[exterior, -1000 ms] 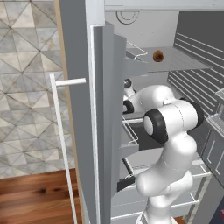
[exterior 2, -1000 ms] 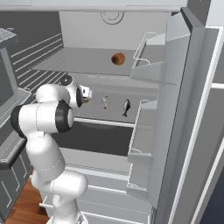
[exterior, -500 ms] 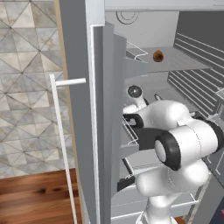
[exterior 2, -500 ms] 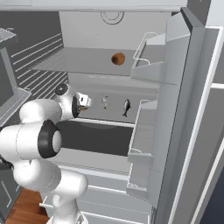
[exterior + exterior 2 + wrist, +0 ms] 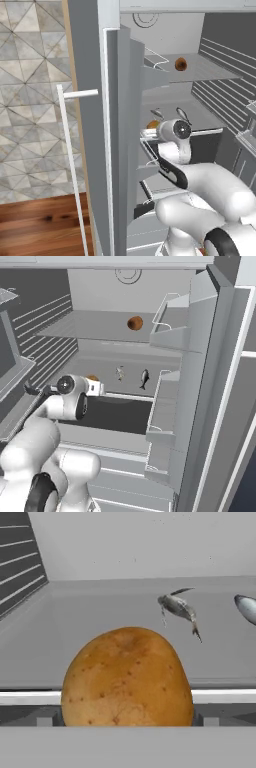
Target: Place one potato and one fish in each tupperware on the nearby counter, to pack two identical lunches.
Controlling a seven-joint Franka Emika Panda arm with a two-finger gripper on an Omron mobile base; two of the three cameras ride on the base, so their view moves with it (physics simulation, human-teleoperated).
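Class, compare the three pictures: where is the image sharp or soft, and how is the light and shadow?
Hand view: the near potato is large and a little soft, with even light and faint shadow; the fish beyond looks sharper. Left base view: flat grey light, no glare; the upper potato is small but clear. Right base view: the same flat light; both fish are tiny, their detail unreadable.

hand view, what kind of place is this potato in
Most likely the inside of an open fridge in a kitchen: the potato is held in the gripper, two fish lie on a grey shelf, and the open door carries bins.
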